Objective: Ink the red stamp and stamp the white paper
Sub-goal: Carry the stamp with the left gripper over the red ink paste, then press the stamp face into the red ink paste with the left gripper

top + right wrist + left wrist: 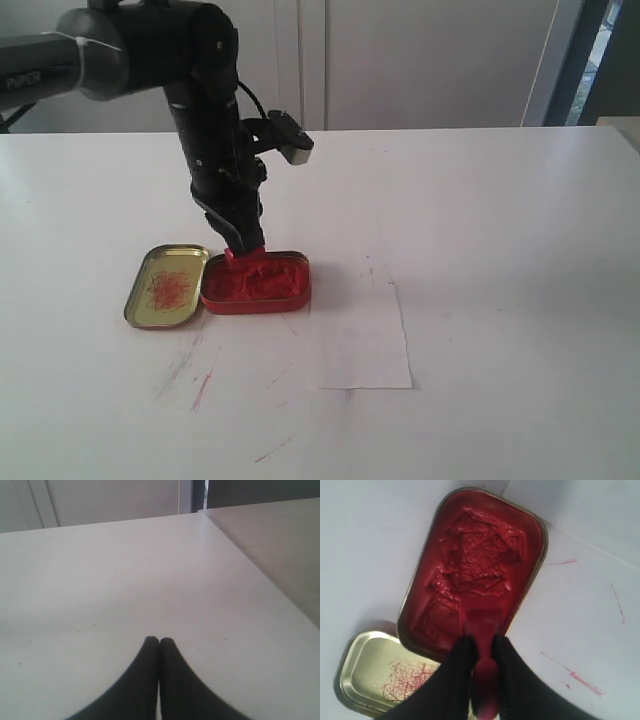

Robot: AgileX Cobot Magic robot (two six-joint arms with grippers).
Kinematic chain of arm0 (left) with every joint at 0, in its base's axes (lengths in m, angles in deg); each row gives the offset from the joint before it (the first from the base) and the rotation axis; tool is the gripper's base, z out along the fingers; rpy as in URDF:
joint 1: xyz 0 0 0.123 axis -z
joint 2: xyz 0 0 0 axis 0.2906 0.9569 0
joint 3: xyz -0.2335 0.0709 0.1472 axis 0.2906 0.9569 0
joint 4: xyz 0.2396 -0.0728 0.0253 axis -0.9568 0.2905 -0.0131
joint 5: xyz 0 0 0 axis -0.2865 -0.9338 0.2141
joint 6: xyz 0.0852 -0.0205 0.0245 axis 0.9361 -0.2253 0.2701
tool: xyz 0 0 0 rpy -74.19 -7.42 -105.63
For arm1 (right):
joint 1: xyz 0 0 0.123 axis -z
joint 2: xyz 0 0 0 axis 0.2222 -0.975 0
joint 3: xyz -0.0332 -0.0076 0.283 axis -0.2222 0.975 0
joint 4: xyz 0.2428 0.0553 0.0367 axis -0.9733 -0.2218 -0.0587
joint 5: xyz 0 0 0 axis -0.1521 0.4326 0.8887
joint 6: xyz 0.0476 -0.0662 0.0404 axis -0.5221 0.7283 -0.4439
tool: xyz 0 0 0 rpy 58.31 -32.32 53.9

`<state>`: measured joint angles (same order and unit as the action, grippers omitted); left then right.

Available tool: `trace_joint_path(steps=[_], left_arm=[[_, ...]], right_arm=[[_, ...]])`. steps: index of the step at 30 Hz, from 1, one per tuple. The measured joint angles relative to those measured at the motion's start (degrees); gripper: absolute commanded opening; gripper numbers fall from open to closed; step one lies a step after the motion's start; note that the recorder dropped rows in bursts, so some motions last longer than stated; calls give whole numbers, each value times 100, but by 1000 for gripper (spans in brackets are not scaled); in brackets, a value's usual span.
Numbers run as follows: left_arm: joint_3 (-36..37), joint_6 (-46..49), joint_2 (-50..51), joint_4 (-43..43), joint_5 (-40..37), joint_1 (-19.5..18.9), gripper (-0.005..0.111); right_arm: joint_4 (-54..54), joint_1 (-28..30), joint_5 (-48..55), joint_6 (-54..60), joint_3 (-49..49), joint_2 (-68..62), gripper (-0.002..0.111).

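Item 1. Small all-red hand stamp with blocky base (481, 625): clamped by its handle between my left jaws, base down above the tin at the end nearer the lid. It appears to be clear of the paste. Inking is under way, by my reckoning.

Item 2. Red oblong metal tin of lumpy red ink paste (256, 304): open on the table, paste much churned.

Item 3. Gold-coloured metal lid (146, 300): lies inside-up, touching the tin, with red scribbles within.

Item 4. Small rectangular white paper sheet (366, 345): flat, just beside the tin, with no stamp mark that I can make out. Stamping is left to do: lift, carry across, press.

Item 5. White table (500, 250): red smears (204, 386) in front of the tin.

Item 6. My right jaws: pressed together, empty, over bare table and well apart from the work.
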<state>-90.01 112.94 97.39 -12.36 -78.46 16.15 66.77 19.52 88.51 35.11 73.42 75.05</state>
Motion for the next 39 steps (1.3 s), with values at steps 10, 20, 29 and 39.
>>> trace_joint_path(steps=[10, 20, 29, 39], left_arm=[[0, 285, 399, -279, 396, 341, 0], [-553, 408, 757, -342, 251, 345, 0], [-732, 500, 1009, -306, 30, 345, 0], [-736, 510, 1108, -249, 117, 345, 0]], right_arm=[[0, 0, 0, 0, 0, 0, 0], [0, 0, 0, -113, 0, 0, 0], [0, 0, 0, -123, 0, 0, 0], [0, 0, 0, -123, 0, 0, 0]])
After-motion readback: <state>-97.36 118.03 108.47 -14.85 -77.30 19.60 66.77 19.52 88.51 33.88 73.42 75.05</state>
